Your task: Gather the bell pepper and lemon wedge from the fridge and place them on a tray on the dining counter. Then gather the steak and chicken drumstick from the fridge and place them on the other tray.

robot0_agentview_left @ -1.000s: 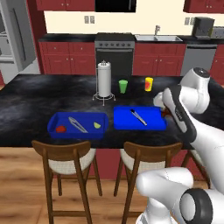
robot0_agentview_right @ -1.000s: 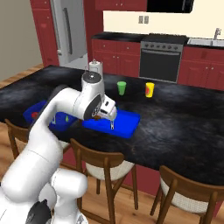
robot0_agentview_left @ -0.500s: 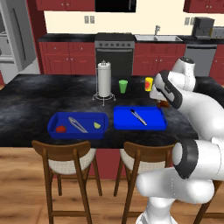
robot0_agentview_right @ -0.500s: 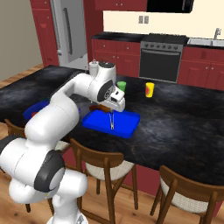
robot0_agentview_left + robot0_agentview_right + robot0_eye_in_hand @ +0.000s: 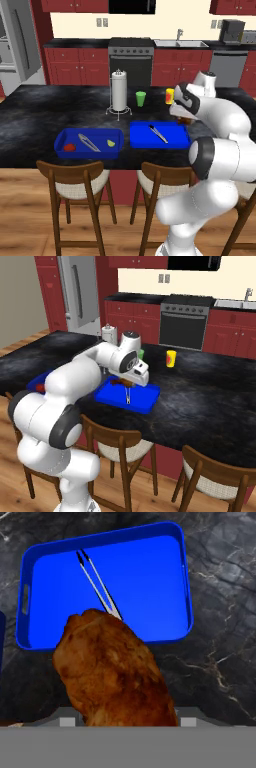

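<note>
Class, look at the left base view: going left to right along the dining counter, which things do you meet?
Tray with the red piece, tongs and lemon wedge → paper towel holder → green cup → second blue tray holding tongs → yellow cup

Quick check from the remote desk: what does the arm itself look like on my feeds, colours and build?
The arm is built of glossy white rounded shells joined by dark grey to black joint rings. Its links are fat and tubular, with no loose cables or lettering visible. The wrist ends in a white blocky hand carrying the gripper, whose fingers are small and dark.
</note>
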